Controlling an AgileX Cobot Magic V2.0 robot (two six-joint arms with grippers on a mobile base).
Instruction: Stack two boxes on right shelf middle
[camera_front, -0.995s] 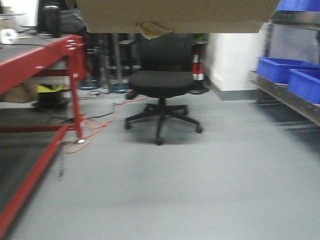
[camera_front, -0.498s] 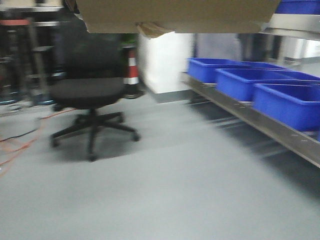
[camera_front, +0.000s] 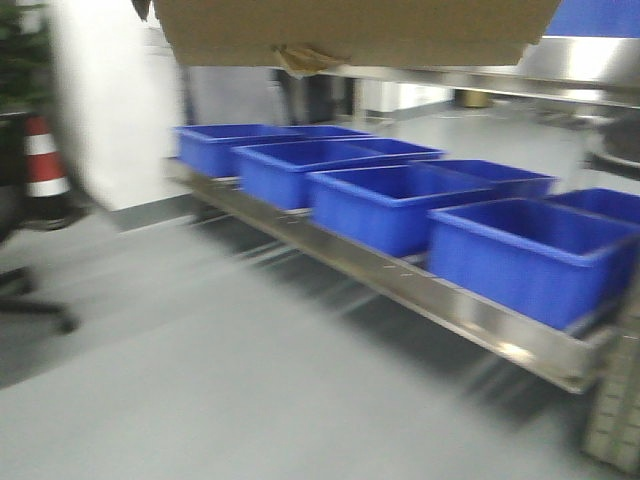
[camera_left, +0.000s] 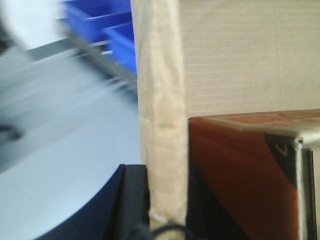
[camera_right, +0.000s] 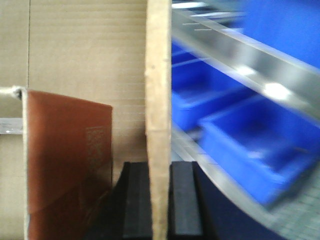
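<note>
Along the top edge of the frame the box (camera_front: 350, 30) hangs aloft, left gripper (camera_left: 167, 200) and right gripper (camera_right: 159, 200) each pinching a side wall: carrying step, I'd say, next squaring up to the shelf (camera_front: 590, 62) at upper right.

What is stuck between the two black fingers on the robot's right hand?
A thin side wall of the cardboard box. The right hand pinches it between its black fingers. The right wrist view shows this.
</note>
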